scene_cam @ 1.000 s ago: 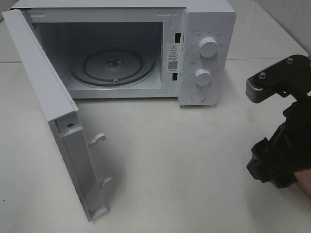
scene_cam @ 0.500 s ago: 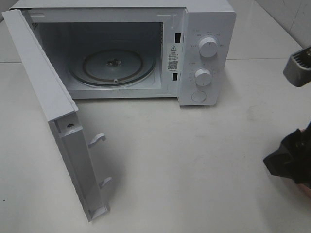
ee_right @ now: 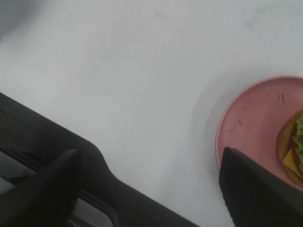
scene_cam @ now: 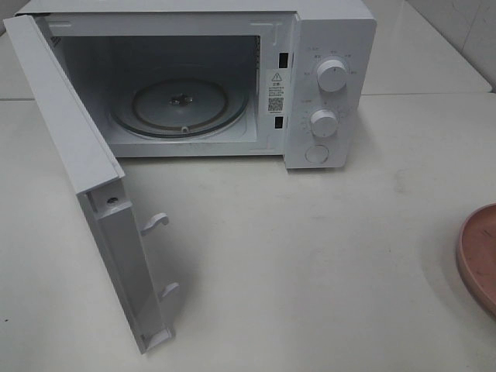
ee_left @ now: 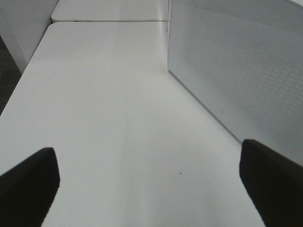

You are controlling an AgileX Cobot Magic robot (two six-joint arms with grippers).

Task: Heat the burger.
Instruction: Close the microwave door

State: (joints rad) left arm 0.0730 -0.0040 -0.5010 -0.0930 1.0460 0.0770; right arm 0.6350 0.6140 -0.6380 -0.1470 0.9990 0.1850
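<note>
Right wrist view: right hand (ee_right: 149,189) spread wide, empty, beside pink plate (ee_right: 246,125) bearing burger (ee_right: 292,147).

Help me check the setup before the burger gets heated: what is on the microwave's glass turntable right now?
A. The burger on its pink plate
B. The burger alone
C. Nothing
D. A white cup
C: in the overhead view the microwave stands with its door swung open and its turntable bare, while the burger lies on the pink plate out on the table.
</note>
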